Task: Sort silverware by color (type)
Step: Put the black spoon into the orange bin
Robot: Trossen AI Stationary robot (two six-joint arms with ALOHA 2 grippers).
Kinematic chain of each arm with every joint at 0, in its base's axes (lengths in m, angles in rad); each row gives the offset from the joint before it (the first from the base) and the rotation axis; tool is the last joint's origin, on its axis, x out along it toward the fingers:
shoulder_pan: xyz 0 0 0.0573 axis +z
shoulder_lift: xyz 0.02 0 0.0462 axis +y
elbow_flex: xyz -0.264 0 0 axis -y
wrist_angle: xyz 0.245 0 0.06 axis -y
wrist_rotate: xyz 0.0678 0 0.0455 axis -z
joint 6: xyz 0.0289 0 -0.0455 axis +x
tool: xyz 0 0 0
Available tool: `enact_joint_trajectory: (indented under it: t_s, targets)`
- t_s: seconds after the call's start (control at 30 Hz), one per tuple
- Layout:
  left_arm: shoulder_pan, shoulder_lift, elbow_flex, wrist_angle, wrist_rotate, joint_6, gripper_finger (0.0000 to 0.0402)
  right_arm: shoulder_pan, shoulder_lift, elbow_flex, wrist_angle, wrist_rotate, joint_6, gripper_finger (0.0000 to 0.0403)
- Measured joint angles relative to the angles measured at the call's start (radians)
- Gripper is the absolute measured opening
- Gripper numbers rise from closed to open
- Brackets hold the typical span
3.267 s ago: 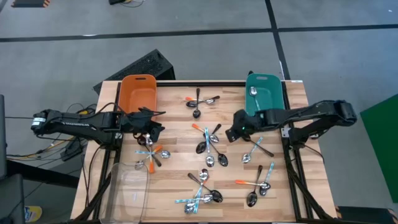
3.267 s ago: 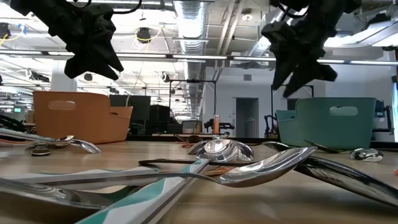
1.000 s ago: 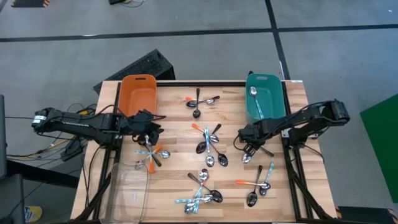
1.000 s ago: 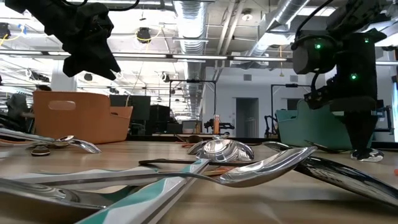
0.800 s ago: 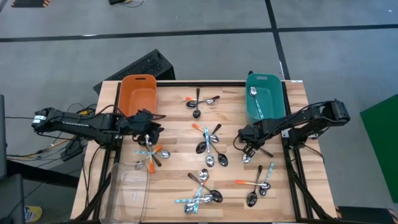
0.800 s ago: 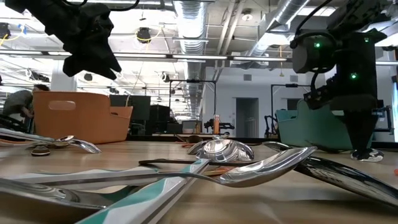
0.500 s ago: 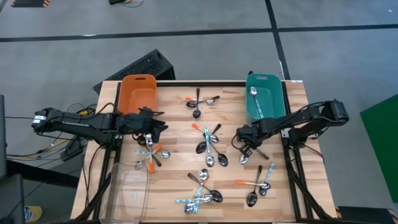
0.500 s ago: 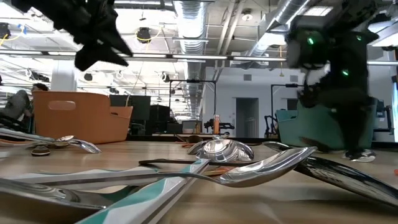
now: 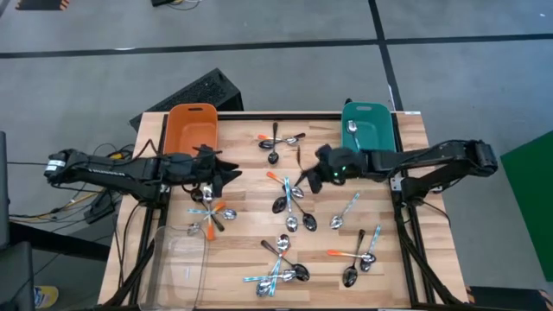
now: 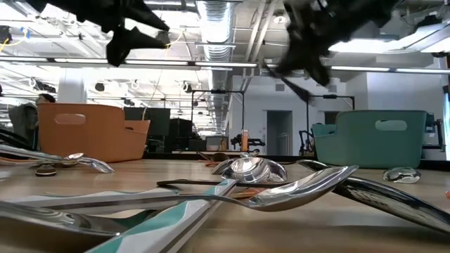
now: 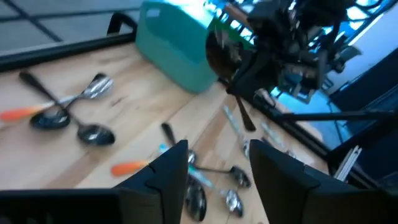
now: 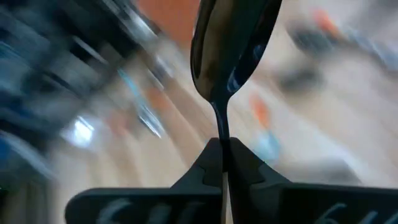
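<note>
Spoons (image 9: 289, 212) with orange, light-blue or dark handles lie scattered on the wooden table (image 9: 242, 220). My right gripper (image 9: 313, 173) hangs above the table's middle, shut on a dark spoon (image 12: 231, 43). That spoon also shows in the left wrist view (image 11: 241, 115). My left gripper (image 11: 217, 180) is open with nothing between its fingers. It hovers beside the orange bin (image 9: 192, 130), pointing across the table (image 9: 223, 169). My right gripper pinches the dark spoon's handle (image 12: 222, 138) between its two fingers, just behind the bowl (image 12: 233, 50). The bowl sticks out ahead of the fingertips. The spoon is lifted clear of the table.
A teal bin (image 9: 367, 134) at the far right holds a light-blue spoon (image 9: 354, 138). A clear container (image 9: 177, 259) stands at the near left. Spoon clusters lie at the far middle (image 9: 278, 142), beside the left gripper (image 9: 209, 220) and along the near edge (image 9: 281, 268).
My right gripper has shut on a dark spoon that lay at the right, then risen and swung toward the table's middle, tipping from pointing down toward level. The spoon is lifted off the table. My left gripper has tipped up toward level.
</note>
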Motion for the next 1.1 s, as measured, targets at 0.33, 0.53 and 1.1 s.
enact_joint_trajectory:
  t_s: [0.33, 0.53, 1.1]
  targets:
    - [0.008, 0.143, 0.0, 0.337, -0.042, 0.1, 0.0214, -0.059, 0.002, 0.001, 0.296, -0.078, -0.174, 0.0014]
    - [0.047, 0.236, 0.038, 0.483, 0.083, 0.161, 0.0217, -0.075, 0.044, 0.043, 0.342, -0.248, -0.247, 0.0014]
    - [0.09, 0.323, 0.209, 0.496, 0.331, 0.274, 0.0217, -0.086, 0.231, 0.283, 0.335, -0.655, -0.316, 0.0013]
